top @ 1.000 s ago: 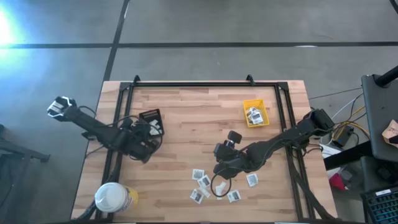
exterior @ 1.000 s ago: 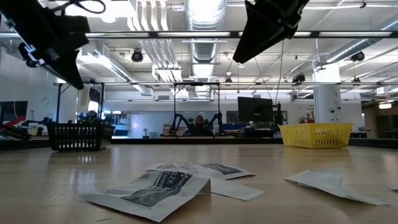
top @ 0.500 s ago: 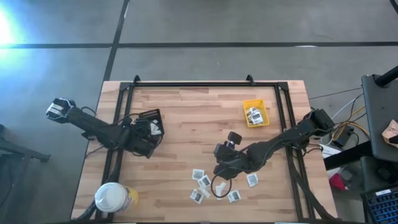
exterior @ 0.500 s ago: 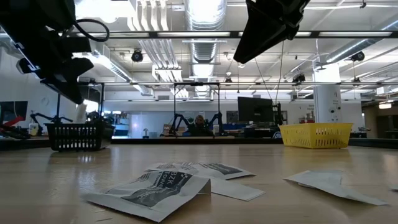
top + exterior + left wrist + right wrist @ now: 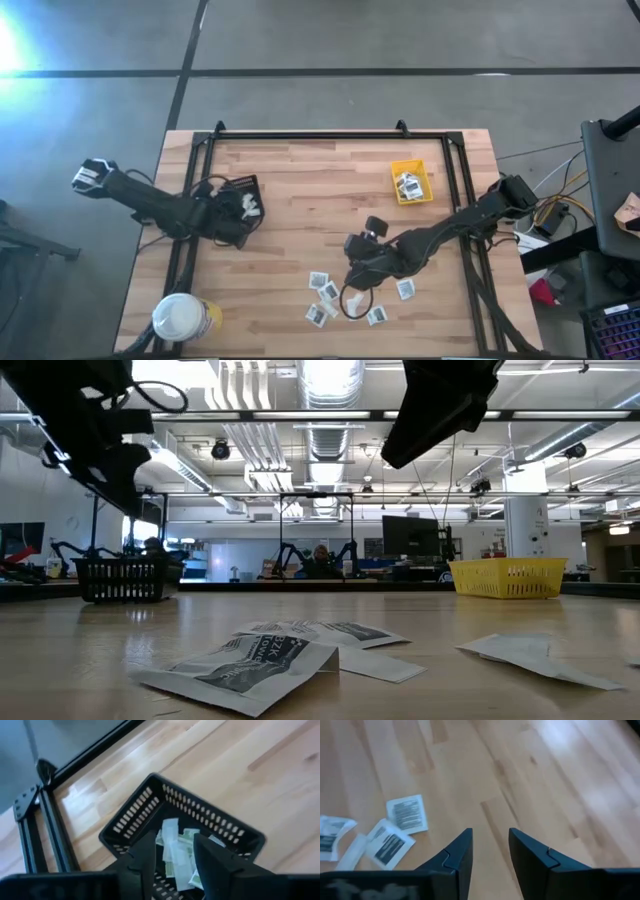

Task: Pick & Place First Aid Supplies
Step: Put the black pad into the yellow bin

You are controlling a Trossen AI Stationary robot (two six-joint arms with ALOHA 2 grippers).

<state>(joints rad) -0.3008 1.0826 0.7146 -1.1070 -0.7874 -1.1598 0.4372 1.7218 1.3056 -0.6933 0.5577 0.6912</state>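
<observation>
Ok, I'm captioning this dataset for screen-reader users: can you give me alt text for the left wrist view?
The left hand, fingers open and empty, hangs over a black slotted basket holding narrow pale white-green strips. The basket sits on a light wooden table beside a black metal frame rail.

Both arms are showing as dark, almost black jointed links. The left arm (image 5: 165, 208) is carrying a white-and-black block at its outer end, and thin black cables are looping beside its wrist. The right arm (image 5: 440, 235) is wearing a round black knob just behind its gripper, with a cable loop hanging under it. Each wrist view is showing two matte black, wedge-shaped fingers (image 5: 145, 862) with stepped inner edges (image 5: 457, 855).
</observation>
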